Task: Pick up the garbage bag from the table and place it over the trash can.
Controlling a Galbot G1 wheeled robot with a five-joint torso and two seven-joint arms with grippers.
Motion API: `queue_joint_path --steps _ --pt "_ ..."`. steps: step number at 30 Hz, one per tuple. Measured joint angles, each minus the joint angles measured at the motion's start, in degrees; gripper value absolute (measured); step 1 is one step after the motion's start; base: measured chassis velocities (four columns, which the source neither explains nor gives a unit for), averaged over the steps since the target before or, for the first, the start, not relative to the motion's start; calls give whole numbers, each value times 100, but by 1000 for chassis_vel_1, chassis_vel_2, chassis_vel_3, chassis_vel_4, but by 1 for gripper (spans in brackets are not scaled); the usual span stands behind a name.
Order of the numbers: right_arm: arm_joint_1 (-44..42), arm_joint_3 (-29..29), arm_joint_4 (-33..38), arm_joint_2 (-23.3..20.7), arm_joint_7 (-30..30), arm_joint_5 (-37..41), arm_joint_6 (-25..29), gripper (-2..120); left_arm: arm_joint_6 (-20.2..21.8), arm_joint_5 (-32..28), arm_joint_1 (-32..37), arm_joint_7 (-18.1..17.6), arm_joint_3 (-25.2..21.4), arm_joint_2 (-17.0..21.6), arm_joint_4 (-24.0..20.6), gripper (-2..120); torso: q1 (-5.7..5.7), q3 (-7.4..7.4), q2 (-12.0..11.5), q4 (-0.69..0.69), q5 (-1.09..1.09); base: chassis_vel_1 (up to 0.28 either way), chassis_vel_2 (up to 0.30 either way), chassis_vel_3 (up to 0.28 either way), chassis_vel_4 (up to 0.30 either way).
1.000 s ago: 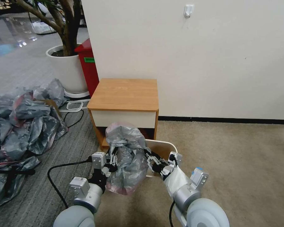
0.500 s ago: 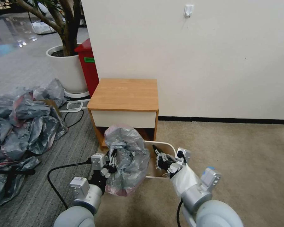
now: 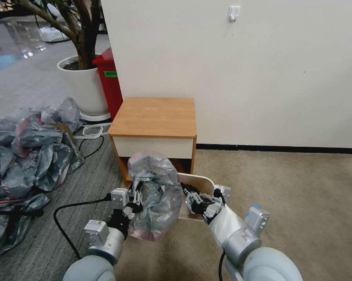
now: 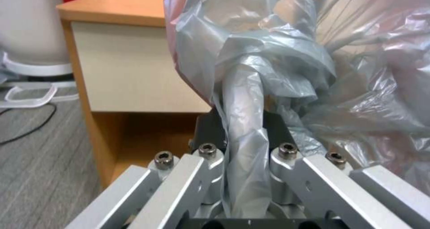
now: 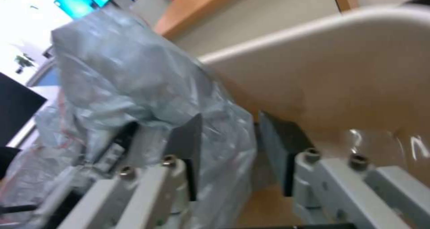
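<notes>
Left wrist view, crinkled translucent garbage bag [image 4: 251, 98], pinched

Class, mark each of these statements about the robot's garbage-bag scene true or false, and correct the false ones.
1. The left claw is shut on the garbage bag. True.
2. The garbage bag lies on the table. False: it hangs in front of the table, over the trash can.
3. The right claw has bag plastic between its open fingers. True.
4. The trash can is fully lined. False: its right side is bare.
5. A heap of grey bags lies to the robot's left. True.
</notes>
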Motion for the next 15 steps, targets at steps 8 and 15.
queue_joint_path --steps 8,15 --pt "92 -69 -202 152 81 24 36 67 -50 7 30 76 -7 6 -56 8 0 0 0 0 0 0 0 0 0" --pt "92 -151 -315 294 81 23 176 68 -54 -11 49 80 -10 4 -95 8 0 0 0 0 0 0 0 0 0"
